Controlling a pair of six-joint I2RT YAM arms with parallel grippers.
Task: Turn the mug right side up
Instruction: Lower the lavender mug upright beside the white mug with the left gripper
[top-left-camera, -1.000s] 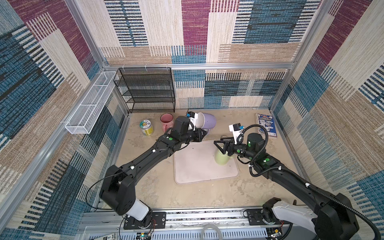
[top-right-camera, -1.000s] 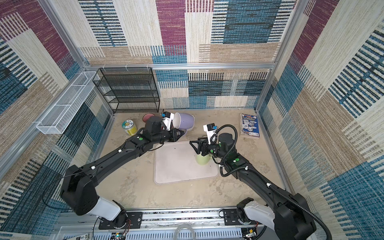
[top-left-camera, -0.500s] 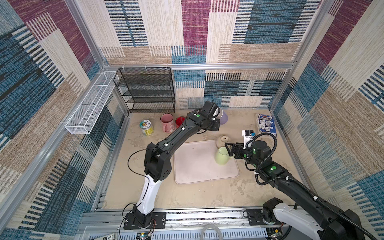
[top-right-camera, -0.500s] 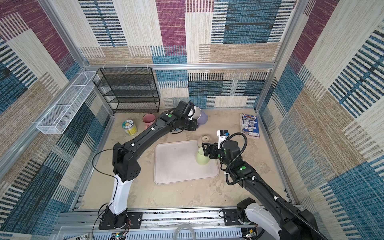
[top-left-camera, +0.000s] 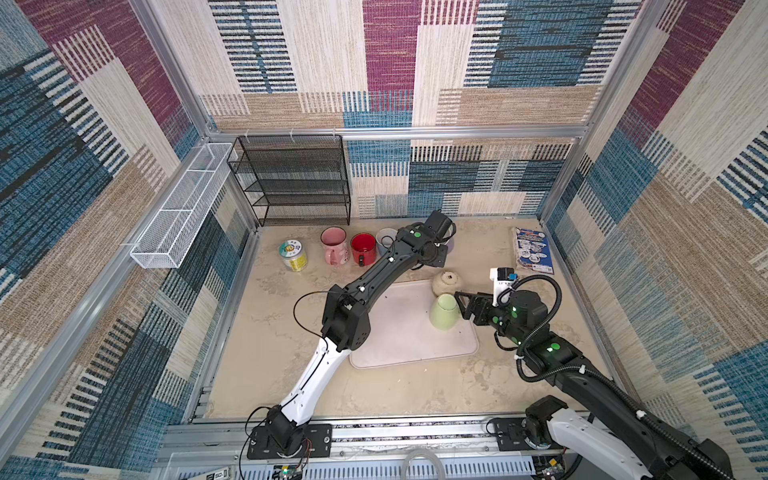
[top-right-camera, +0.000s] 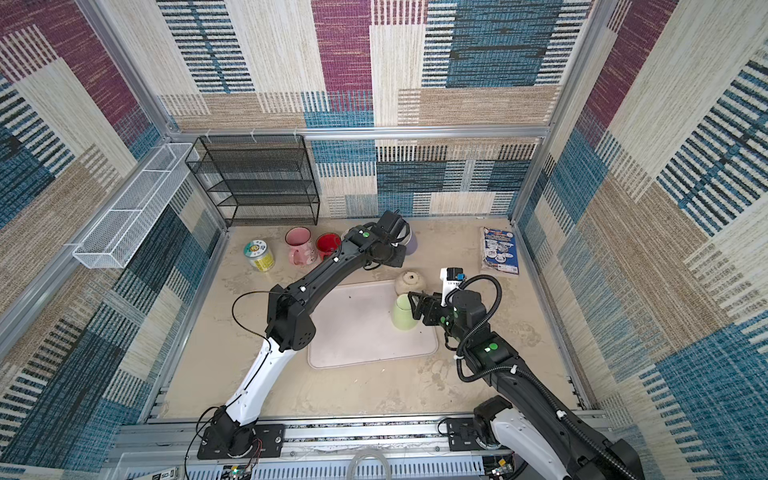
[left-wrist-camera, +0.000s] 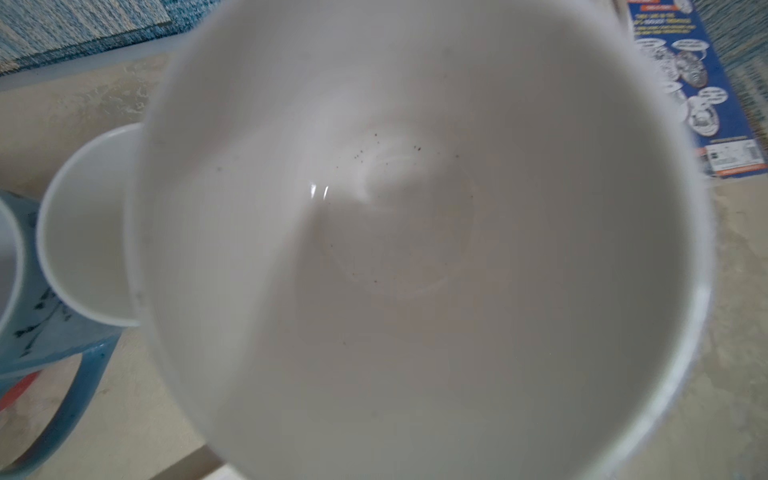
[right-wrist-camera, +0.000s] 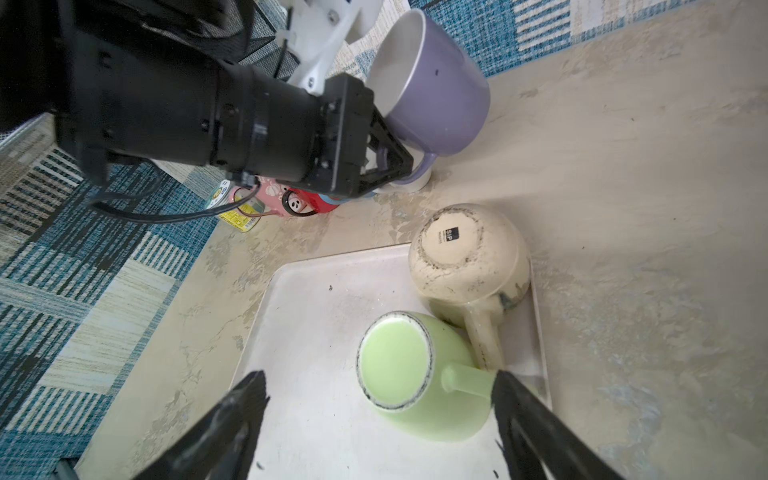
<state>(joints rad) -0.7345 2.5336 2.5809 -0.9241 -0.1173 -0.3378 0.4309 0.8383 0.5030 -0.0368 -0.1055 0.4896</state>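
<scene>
**A:** Left claw (right-wrist-camera: 395, 160), what is it doing?

**B:** It is clenched on the handle of the purple mug (right-wrist-camera: 440, 95). The mug is tilted at the back of the table (top-left-camera: 291, 332), with its mouth toward that arm's wrist camera. I cannot tell whether it touches the tabletop.

**A:** And the right claw (right-wrist-camera: 378, 395)?

**B:** Released, with the jaws spread wide to either side of the handle of the green mug (right-wrist-camera: 395, 361). They touch nothing I can see.

**A:** What about the surfaces, biggest first?

**B:** The table is sandy and mottled, like worn stone. The tray (top-left-camera: 395, 345) is a pale, smooth rectangle with rounded corners and a few dark specks. The purple mug is squat and glossy, white inside, with tiny specks at the bottom. The cream mug (right-wrist-camera: 461, 249) is bulbous with a scuffed glaze. It sits upside down at the tray's far corner, its printed base facing up. The green mug is pale and tapered, also upside down on the tray, just beside the cream mug's handle.
</scene>
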